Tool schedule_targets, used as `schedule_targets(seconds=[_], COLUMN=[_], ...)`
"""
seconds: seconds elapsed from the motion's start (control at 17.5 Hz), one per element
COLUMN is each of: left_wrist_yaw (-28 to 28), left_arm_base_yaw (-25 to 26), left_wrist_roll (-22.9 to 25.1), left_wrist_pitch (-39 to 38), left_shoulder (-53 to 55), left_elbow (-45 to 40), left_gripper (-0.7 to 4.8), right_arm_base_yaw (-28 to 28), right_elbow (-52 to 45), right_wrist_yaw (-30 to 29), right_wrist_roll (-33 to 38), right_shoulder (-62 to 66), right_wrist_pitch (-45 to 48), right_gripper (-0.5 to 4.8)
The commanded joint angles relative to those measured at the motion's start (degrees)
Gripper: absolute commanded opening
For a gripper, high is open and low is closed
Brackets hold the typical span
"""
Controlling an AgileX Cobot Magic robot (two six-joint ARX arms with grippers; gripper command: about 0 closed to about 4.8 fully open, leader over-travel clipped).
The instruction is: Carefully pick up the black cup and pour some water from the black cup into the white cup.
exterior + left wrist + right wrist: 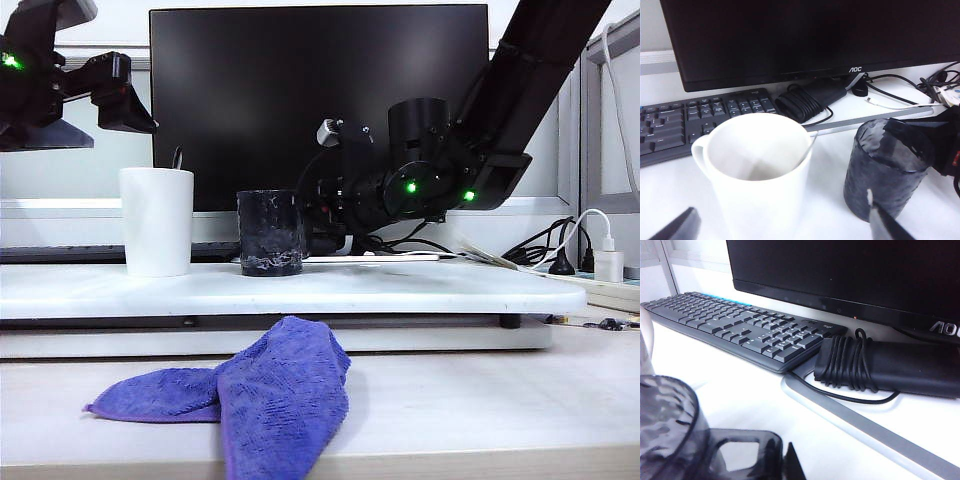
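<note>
I see the white cup (757, 172) just beside the black cup (885, 172), a keyboard (700, 117) and monitor (805, 37) behind them; my left gripper (785, 227) hangs above, its fingertips (677, 227) spread wide apart

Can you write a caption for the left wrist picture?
White cup and black cup side by side before a keyboard; right gripper at the black cup's handle side.

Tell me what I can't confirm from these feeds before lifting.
1. Right tool, right of the black cup: its fingertips are hidden behind the cup in the exterior view and cropped by the right wrist view's edge; hold on the handle unconfirmed.
2. Water level: the cup's dark wall hides it everywhere.
3. Left tool, raised above the white cup: mostly cut off in the left wrist view.
</note>
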Motion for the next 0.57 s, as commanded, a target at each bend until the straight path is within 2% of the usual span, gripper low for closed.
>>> schedule_targets(seconds=[0.06, 0.29, 0.4, 0.57], left_wrist_yaw=[0.68, 0.7, 0.72, 0.72], left_arm_base_yaw=[0.04, 0.04, 0.04, 0.04], left_wrist_roll=[0.0, -0.02, -0.24, -0.26], left_wrist_pitch=[1.07, 1.09, 1.16, 1.07], left_shoulder=[-0.33, -0.37, -0.77, -1.57], left_elbow=[0.13, 0.13, 0.15, 0.13], left_gripper=[4.79, 4.79, 4.79, 4.79], right_arm_base_yaw=[0.09, 0.11, 0.13, 0.55], right_elbow=[0.07, 0.09, 0.92, 7.28], right_wrist_yaw=[-0.39, -0.37, -2.03, -3.87], right_wrist_roll=[0.02, 1.75, 1.75, 1.73], right_shoulder=[-0.44, -3.39, -6.71, -8.98], right_wrist_pitch=[0.33, -1.44, -4.98, -12.52], right_gripper=[-0.06, -0.06, -0.06, -0.06])
